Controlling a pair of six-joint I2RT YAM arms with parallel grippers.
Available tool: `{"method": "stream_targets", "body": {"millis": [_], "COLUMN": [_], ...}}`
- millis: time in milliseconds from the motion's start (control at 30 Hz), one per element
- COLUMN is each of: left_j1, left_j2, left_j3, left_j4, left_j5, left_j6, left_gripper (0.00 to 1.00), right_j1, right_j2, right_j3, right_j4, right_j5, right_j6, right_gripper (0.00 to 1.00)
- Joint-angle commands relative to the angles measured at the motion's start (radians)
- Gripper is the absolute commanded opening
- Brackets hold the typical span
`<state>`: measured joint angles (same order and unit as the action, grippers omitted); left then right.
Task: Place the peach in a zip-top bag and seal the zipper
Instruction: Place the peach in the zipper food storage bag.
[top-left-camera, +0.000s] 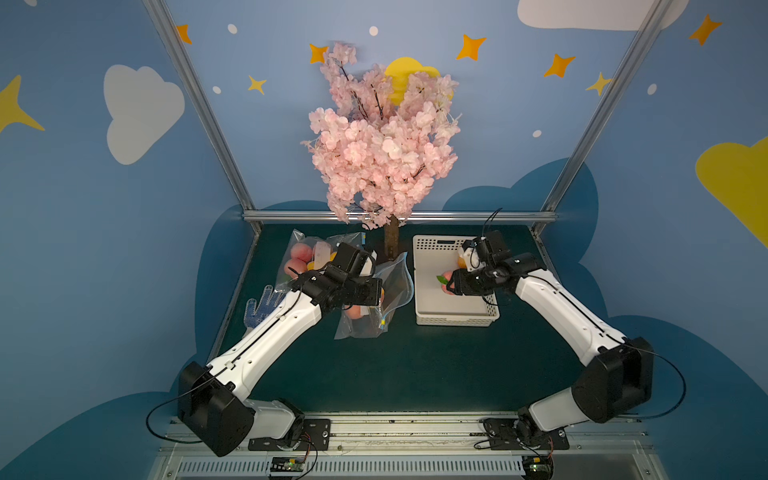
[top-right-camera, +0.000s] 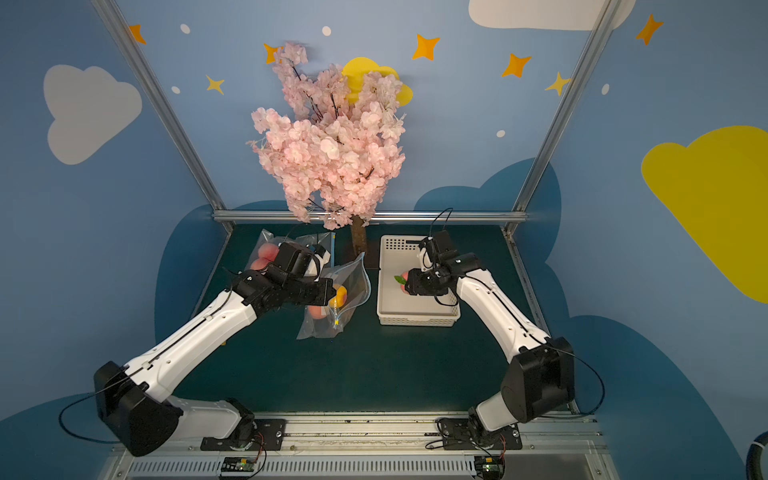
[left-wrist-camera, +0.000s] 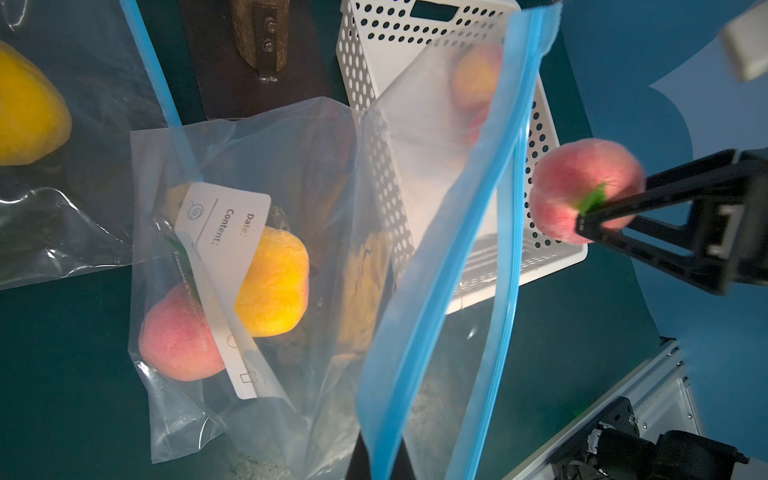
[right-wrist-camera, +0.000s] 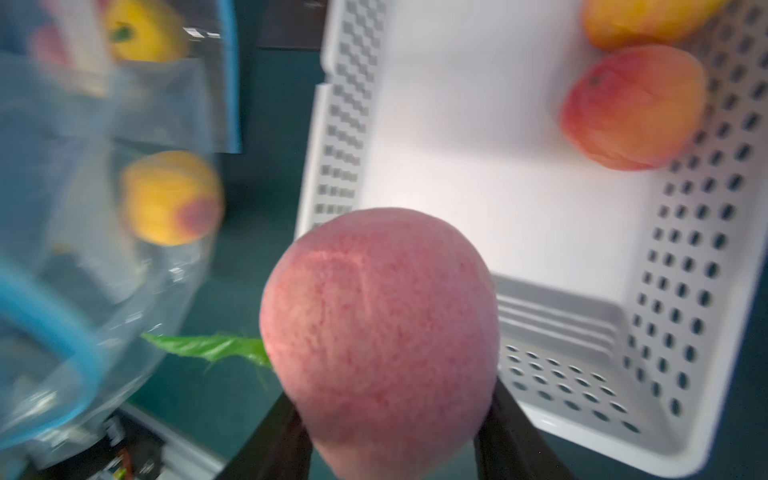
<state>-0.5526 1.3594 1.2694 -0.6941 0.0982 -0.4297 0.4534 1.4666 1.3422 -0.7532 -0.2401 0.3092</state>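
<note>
The peach (right-wrist-camera: 378, 332) is gripped at its sides by the right claw (right-wrist-camera: 388, 401) over the basket (right-wrist-camera: 685, 249) edge, near the bag (left-wrist-camera: 436, 249) pinched by the closed left claw (top-right-camera: 330, 291). It is judged light, soft, bruisable; gentle pressure is advised.

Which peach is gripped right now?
The pink leafed peach in the right gripper's jaws; the others lie loose in the basket or inside the bags.

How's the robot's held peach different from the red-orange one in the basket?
The held peach is pink with a green leaf; the basket peach is orange-red, no leaf showing. The held peach is up in the right gripper; the basket peach lies in the white basket. Both are round.
</note>
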Motion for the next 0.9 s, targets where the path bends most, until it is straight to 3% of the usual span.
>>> {"method": "stream_targets", "body": {"millis": [0, 167, 333, 400, 533, 733, 867], "left_j1": [0.003, 0.003, 0.002, 0.002, 0.002, 0.002, 0.002], "left_j2": [-0.009, -0.012, -0.019, -0.02, -0.026, -0.025, -0.025], "left_j3": [0.018, 0.025, 0.037, 0.052, 0.066, 0.059, 0.058], "left_j4": [0.011, 0.002, 0.003, -0.014, -0.052, -0.059, -0.055], "left_j5": [0.024, 0.018, 0.019, 0.009, -0.044, -0.064, -0.066], "left_j6": [-0.004, -0.019, -0.025, -0.019, -0.009, -0.001, -0.001], "left_gripper": [0.03, 0.03, 0.03, 0.03, 0.03, 0.03, 0.03], "right_j1": [0.063, 0.218, 0.305, 0.321, 0.315, 0.285, 0.196], "right_j2": [-0.06, -0.084, 0.038, 0.089, 0.078, -0.11, -0.142], "right_j3": [-0.026, -0.074, 0.014, 0.072, 0.125, -0.028, -0.053], "right_j4": [0.207, 0.423, 0.318, 0.227, 0.15, 0.378, 0.329], "right_j5": [-0.247, -0.206, -0.024, 0.06, 0.081, 0.046, 0.103], "right_j6": [0.026, 0.107, 0.087, 0.08, 0.081, 0.082, 0.112], "right_gripper": [0.49, 0.52, 0.55, 0.63, 0.85, 0.88, 0.88]}}
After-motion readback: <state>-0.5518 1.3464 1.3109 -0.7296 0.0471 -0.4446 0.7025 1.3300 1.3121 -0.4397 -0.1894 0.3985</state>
